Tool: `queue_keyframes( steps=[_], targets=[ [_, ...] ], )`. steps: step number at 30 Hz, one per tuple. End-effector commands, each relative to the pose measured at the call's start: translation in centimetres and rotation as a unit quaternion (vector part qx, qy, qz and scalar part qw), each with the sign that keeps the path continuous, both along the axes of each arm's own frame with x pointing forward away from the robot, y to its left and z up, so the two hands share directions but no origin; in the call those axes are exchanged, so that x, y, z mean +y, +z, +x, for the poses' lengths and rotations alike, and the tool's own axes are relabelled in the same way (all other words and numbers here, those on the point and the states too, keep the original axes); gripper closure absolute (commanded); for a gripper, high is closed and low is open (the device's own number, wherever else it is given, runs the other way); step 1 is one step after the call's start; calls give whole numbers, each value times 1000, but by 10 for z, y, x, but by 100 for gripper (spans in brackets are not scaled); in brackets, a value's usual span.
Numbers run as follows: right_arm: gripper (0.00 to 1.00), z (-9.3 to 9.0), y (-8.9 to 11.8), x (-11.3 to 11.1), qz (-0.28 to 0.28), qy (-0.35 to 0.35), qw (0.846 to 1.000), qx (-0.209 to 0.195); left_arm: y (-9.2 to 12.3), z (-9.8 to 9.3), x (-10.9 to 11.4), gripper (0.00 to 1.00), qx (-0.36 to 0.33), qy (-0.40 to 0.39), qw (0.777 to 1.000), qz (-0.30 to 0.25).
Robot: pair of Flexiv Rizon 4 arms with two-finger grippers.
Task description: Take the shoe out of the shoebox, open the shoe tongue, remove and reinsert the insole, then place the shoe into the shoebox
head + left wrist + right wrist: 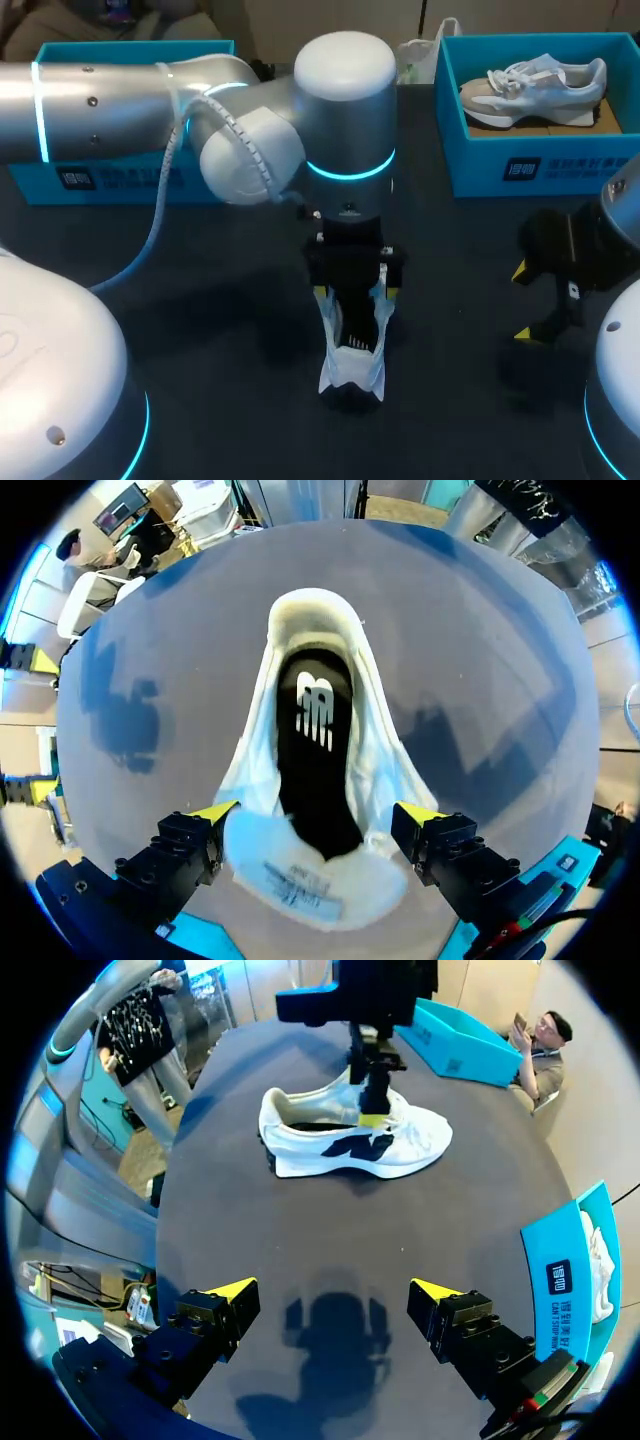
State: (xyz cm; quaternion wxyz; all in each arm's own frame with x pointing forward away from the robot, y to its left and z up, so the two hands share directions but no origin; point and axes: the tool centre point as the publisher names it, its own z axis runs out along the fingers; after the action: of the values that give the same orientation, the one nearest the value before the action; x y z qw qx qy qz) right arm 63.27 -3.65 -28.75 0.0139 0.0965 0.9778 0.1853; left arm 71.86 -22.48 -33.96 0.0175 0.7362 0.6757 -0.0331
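Dark tabletop [230, 330] fills the head view, with two blue boxes along its far edge. One box [110, 180] sits at about 10 o'clock, partly behind the left arm. The other box [520, 150] sits at about 1 o'clock and holds a pale shoe [535, 88] standing on its sole.

A second white shoe [352, 360] stands upright on its sole near the middle of the table, a little toward 6 o'clock. Its heel points to 6 o'clock and its toe to 12. The left arm comes in from 9 o'clock and bends down over this shoe. The left claw [356, 292] hangs directly above it, spread wide, with one yellow tip just beside each flank of the shoe.

From the left wrist, the left claw [318, 812] straddles the shoe [310, 615] at the tongue. The tongue [300, 885] is folded out toward the camera, its label showing. The black insole [318, 770] lies inside the shoe, ahead of the fingers, and the heel collar is farthest ahead.

The right claw [522, 303] hovers at about 3 o'clock, well apart from the shoe, its fingers wide and holding nothing. From the right wrist, the right claw [332, 1289] is over bare table. The shoe [340, 1150] stands side-on well ahead of it, with one yellow finger [372, 1118] of the left claw down against its near side.
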Motion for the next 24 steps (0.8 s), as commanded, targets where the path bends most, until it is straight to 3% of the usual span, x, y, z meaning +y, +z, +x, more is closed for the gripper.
queue_keyframes(
  steps=[1,16,17,19,21,24],
  targets=[
    [0,-1,0,0,-1,-1,1000,-1,17,13,3,0,-6,9,1000,-1],
    [0,-1,0,0,-1,-1,1000,-1,70,73,7,0,2,8,1000,-1],
    [0,-1,0,0,-1,-1,1000,-1,72,76,6,2,7,4,1000,1],
    [0,-1,0,0,-1,-1,1000,-1,74,79,6,20,7,3,1000,3],
    [0,-1,0,0,-1,-1,1000,-1,76,84,4,47,13,1,1000,4],
    [0,-1,0,0,-1,-1,1000,-1,78,86,3,54,15,-4,1000,9]
  ],
)
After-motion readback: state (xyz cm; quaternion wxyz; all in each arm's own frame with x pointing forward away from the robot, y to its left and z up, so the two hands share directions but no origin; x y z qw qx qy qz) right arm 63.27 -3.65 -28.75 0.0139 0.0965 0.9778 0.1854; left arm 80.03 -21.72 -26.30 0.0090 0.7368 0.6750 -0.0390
